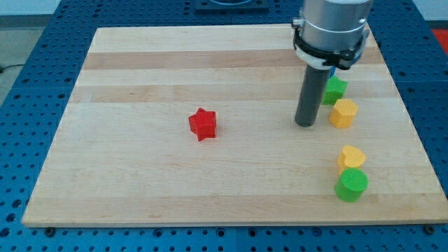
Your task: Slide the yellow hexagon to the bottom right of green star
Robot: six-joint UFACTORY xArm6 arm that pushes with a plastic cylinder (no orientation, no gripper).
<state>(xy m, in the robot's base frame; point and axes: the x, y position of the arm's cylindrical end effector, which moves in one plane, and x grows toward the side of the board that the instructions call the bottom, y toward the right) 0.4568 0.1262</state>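
The yellow hexagon [343, 113] lies on the wooden board at the view's right. The green star [334, 88] sits just above it and slightly left, nearly touching, partly hidden by the rod. My tip [306, 124] rests on the board just left of the yellow hexagon, a small gap between them.
A red star [203, 124] lies near the board's middle. A yellow heart-like block [351, 157] and a green cylinder [351, 185] sit at the lower right, touching each other. A bit of a blue block [332, 70] shows behind the rod. The board's right edge [413, 133] is close.
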